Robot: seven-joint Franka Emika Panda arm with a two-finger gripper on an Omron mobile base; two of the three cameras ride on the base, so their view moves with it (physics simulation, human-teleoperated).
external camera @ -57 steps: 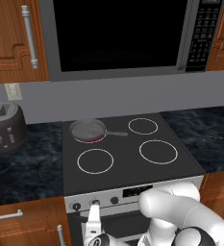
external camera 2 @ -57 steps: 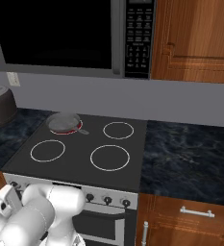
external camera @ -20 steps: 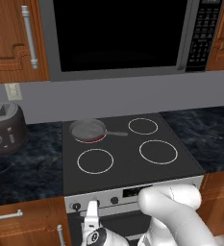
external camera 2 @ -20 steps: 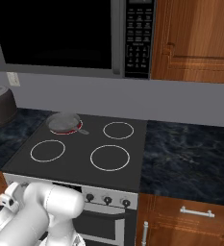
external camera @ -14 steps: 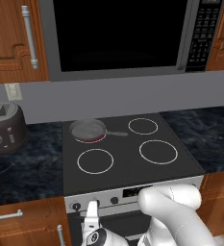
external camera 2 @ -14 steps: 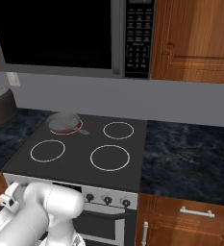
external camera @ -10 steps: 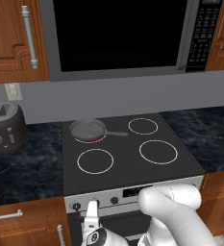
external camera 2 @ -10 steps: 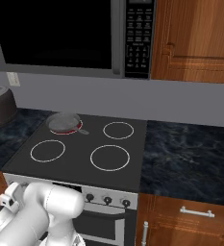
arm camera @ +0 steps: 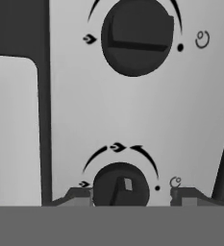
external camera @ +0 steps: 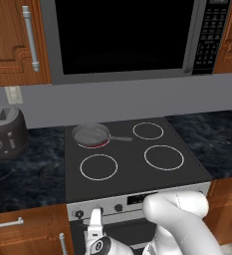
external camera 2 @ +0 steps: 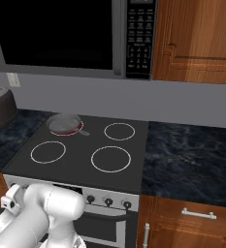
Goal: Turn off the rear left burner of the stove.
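The white arm rose from the 5 o'clock corner of the left base view, its bulky elbow bent low, the forearm reaching toward 7 o'clock. The claw pointed upward at the bottom edge, one pale finger showing. In the right base view the arm folded at 7 o'clock. In the hand view the claw had its jaws standing apart, gripping nothing.

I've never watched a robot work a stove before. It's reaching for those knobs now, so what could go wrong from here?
The gripper straddles one knob, with another knob close by on the same panel; it might turn the wrong one. The rear left burner glows red under a frying pan, so a mistake leaves the pan heating. The fingertips sit wide of the small knob and could slip off.
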